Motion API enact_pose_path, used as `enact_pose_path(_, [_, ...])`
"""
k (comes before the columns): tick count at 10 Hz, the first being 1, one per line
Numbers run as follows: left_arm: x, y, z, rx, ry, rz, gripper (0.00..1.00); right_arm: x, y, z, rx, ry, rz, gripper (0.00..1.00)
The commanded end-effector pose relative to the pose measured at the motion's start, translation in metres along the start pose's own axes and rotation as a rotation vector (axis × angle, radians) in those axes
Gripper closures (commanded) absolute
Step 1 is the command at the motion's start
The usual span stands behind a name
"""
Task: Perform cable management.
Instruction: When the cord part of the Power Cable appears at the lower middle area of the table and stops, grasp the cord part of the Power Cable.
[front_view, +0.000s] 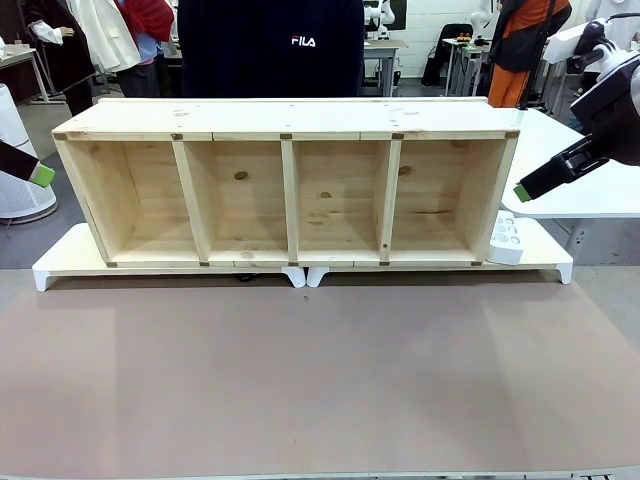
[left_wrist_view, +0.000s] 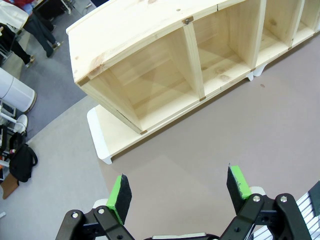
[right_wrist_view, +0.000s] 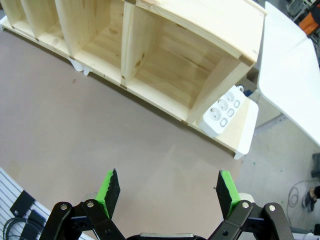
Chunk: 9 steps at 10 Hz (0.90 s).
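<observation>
The counter (front_view: 320, 380) spreads bare and brown beneath and ahead of both tools, and it looks like the best open room for moving. Across its far side, ahead of and between the tools, stands the shelf (front_view: 290, 120), four open bays of pale wood. It rests on a low white riser (front_view: 70, 255) whose ends jut past the shelf's ends. A person (front_view: 270, 50) stands beyond the shelf. A white side table (front_view: 590, 170) lies close outside the right arm, so an outward swing there looks cramped. The strip (right_wrist_view: 222, 110) sits on the riser's end against the shelf's end wall, ahead of the right tool and toward its outer side.

The left tool (left_wrist_view: 180, 187) hangs over the counter off the shelf's left end, jaws wide, nothing between them. The right tool (right_wrist_view: 167, 192) hangs likewise off the right end, wide and empty.

Where the cable lies I cannot tell. Such a cord should be light, limp and slick: it will likely sag and trail. The plug, or the cord just behind it, seems the surest hold. Divider edges and riser corners could snag it.
</observation>
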<state>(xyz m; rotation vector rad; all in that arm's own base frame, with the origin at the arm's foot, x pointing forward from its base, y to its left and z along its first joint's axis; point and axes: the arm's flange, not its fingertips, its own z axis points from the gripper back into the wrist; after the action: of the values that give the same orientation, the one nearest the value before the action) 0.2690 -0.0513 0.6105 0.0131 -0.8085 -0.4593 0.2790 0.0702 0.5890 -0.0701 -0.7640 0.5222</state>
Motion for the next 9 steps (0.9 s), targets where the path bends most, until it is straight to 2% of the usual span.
enact_pose_path(1, [0.0014, 0.0002, -0.0017, 0.0, -0.006, 0.0, 0.0, 0.0002, -0.0001, -0.0001, 0.0, -0.001, 0.001, 0.0])
enact_pose_path(9, [0.0014, 0.0002, -0.0017, 0.0, -0.006, 0.0, 0.0, 0.0002, -0.0001, -0.0001, 0.0, -0.001, 0.001, 0.0])
